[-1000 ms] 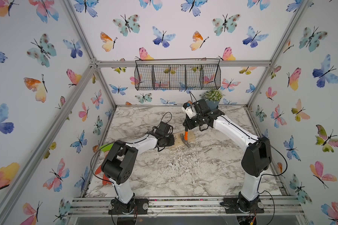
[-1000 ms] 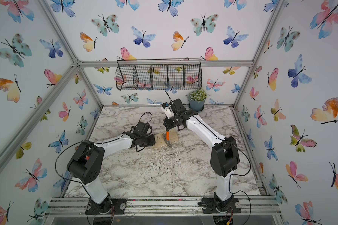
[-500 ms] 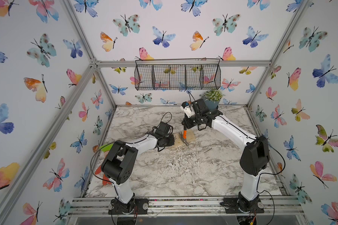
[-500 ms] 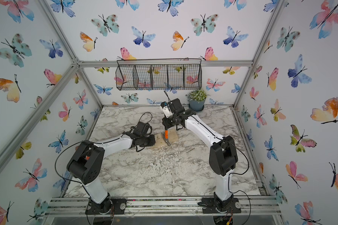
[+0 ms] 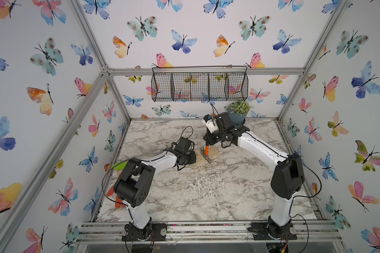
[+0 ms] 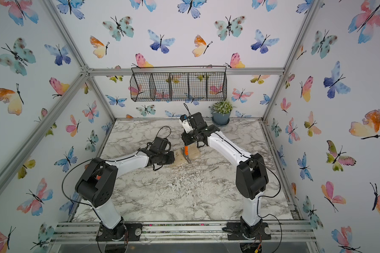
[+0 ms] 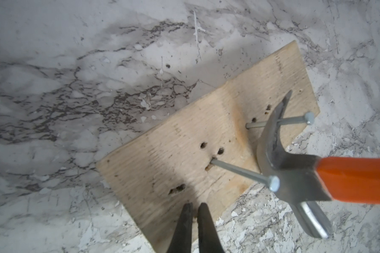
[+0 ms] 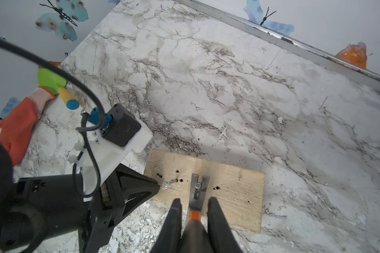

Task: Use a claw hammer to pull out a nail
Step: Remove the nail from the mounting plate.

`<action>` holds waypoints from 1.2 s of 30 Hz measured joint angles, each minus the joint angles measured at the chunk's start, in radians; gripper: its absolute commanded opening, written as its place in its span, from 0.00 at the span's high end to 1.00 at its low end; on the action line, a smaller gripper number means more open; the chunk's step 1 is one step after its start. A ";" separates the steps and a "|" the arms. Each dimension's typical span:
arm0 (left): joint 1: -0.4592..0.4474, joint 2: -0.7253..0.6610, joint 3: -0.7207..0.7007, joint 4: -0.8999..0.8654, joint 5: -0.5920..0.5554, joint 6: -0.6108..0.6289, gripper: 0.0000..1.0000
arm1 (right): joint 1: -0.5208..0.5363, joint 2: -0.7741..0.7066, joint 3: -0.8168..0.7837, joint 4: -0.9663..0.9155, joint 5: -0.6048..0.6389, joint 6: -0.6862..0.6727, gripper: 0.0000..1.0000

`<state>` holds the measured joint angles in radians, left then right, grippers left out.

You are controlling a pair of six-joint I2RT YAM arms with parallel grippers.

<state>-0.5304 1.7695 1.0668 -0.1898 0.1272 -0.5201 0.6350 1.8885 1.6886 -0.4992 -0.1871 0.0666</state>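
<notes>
Change since earlier: right gripper [image 8: 194,202] and the claw hammer [image 5: 206,150] had shifted slightly toward the left of the frame in both top views. The left arm had kept its place.
Right gripper: clenched on the hammer's black handle just above the orange neck, one finger on each side.
Claw hammer: near the centre of the frame in both top views, a little below the middle. The handle stood nearly upright with the steel head down on the wooden board [image 5: 214,153]. The forked claw sat around the shaft of a nail [image 8: 198,186], just under its head, and the striking face jutted past the board's edge.
Second nail: [image 7: 244,173] stuck out of the board at a lean, just beside the hammer head and outside the claw.
Left gripper: [image 7: 195,207] drawn almost fully closed, with only a thin gap and nothing between the fingers. The tips sat at the board's end, near the second nail. Whether they pressed down could not be told.
Board: lay flat on the marble tabletop [image 5: 206,192] and was pocked with several nail holes.
Wire basket: [image 5: 199,84] hung on the back wall in the upper middle of the frame. It had four compartments, and the butterfly wall showed through the mesh.
Plant pot: [image 5: 237,119] a blue-grey pot at the table's back edge, right of centre, holding a small green plant [image 5: 239,107].
</notes>
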 measured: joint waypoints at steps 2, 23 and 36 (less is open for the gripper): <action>0.000 0.000 0.000 0.000 0.000 0.000 0.89 | 0.000 -0.002 -0.002 0.002 0.003 0.001 0.97; -0.002 0.013 0.014 -0.010 -0.019 0.009 0.92 | 0.002 -0.102 -0.134 0.105 -0.002 -0.072 0.97; -0.002 0.017 0.023 -0.021 -0.023 0.013 0.95 | 0.002 -0.289 -0.547 0.522 -0.013 -0.056 0.97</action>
<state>-0.5323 1.7863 1.0893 -0.2111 0.1047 -0.5072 0.6365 1.5993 1.1412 0.0231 -0.2005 0.0105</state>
